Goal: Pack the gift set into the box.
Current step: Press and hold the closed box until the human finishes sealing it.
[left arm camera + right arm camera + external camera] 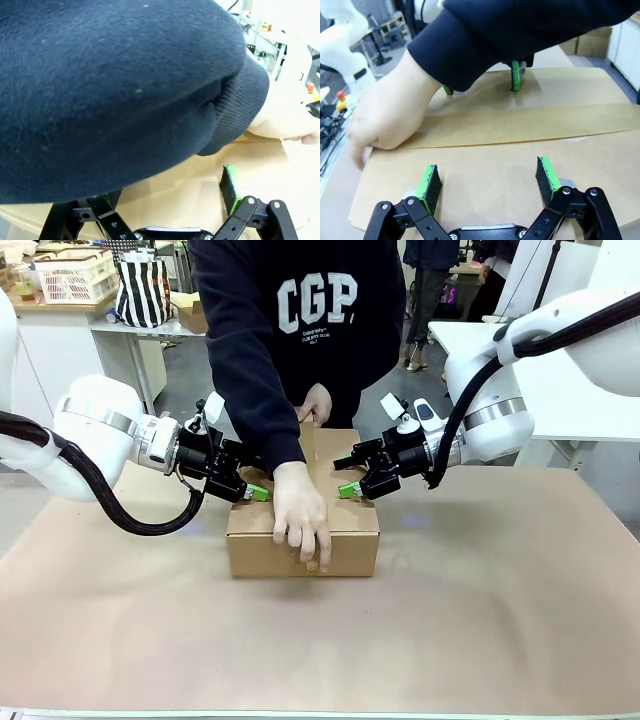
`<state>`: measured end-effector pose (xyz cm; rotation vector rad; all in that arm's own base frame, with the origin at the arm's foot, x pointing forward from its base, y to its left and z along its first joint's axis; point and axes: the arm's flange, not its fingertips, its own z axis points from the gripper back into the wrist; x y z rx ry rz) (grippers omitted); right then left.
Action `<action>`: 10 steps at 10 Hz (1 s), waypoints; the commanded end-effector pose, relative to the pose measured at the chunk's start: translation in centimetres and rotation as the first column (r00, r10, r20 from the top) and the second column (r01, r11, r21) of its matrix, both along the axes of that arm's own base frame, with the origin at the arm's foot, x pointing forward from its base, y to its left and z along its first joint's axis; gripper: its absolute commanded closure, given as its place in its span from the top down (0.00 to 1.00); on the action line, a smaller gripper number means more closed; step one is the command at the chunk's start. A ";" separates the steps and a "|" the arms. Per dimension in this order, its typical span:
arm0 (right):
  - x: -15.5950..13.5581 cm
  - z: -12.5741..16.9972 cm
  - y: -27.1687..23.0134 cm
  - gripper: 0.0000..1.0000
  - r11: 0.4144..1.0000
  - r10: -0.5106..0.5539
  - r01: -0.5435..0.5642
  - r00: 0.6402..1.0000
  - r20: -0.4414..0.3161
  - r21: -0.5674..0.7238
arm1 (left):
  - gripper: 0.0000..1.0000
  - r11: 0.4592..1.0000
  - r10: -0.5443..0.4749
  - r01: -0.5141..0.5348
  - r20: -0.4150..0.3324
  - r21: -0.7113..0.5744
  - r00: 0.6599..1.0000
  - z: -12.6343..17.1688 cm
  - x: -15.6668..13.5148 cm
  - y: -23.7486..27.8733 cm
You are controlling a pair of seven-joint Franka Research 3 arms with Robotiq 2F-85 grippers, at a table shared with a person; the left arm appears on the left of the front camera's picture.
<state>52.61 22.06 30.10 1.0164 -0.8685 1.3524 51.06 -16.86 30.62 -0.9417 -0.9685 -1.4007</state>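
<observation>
The box [345, 540] is a brown cardboard carton at the middle of the table's far edge, its top flaps down with a strip of brown tape [530, 126] along the seam. The gift set is hidden. A person's hand [300, 515] presses on the near end of the tape, and the other hand [317, 403] is at the far edge. My left gripper [256, 492] is open, its tips on the box top's left side; a dark sleeve [115, 85] covers one finger, and a green pad [230, 181] shows. My right gripper [350, 489] [489, 179] is open over the right flap.
The table [500, 620] is covered in brown paper, with free room left, right and in front of the box. The person in a dark sweatshirt [320, 310] leans over the far edge. Behind stand a white basket [75, 275], a striped bag [143, 290] and white tables.
</observation>
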 end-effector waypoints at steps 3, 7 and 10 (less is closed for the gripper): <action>-0.1 -0.3 0.0 1.00 1.000 -0.001 0.001 1.000 -0.003 -0.005 | 1.00 1.000 0.001 -0.001 -0.005 0.004 1.000 -0.3 -0.1 0.1; -0.1 -0.3 0.0 1.00 1.000 -0.001 0.001 1.000 -0.003 -0.005 | 1.00 1.000 0.001 -0.001 -0.005 0.004 1.000 -0.3 -0.1 0.1; -0.1 -0.3 0.0 1.00 1.000 -0.001 0.001 1.000 -0.003 -0.005 | 1.00 1.000 0.001 -0.001 -0.005 0.004 1.000 -0.3 -0.1 0.1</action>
